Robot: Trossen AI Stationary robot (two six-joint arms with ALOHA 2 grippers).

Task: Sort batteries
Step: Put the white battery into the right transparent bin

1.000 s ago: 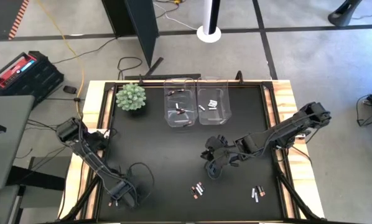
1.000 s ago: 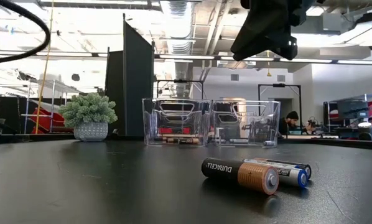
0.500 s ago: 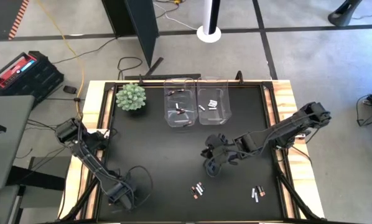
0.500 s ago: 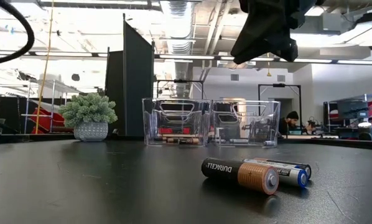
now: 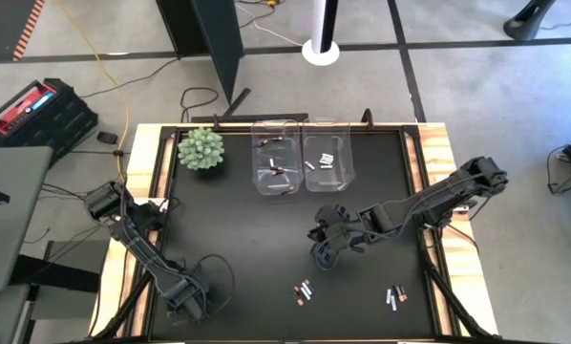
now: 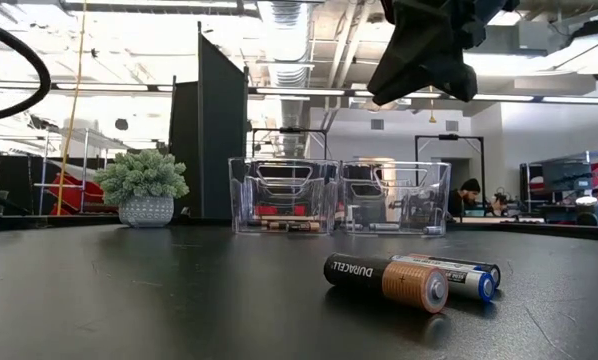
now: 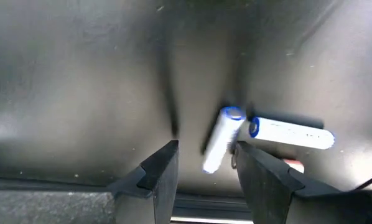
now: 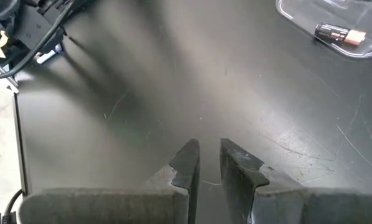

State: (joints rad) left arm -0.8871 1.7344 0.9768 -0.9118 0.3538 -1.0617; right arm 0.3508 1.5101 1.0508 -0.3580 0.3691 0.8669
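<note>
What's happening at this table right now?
A two-arm robot is sorting batteries into two clear bins at the far edge; both already hold some. The left gripper, open, hovers over two white batteries near the front-left corner. The right gripper hangs mid-table, empty. More batteries lie loose up front.

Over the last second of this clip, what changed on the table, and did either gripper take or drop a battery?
The right gripper crept slightly toward the table's left and far side, empty, fingers narrowly apart. The left gripper shifted slightly at the near left corner, open over two white batteries, gripping neither. Nothing was taken or let go. The two clear bins, the plant and the loose batteries near the front edge stayed put.
</note>
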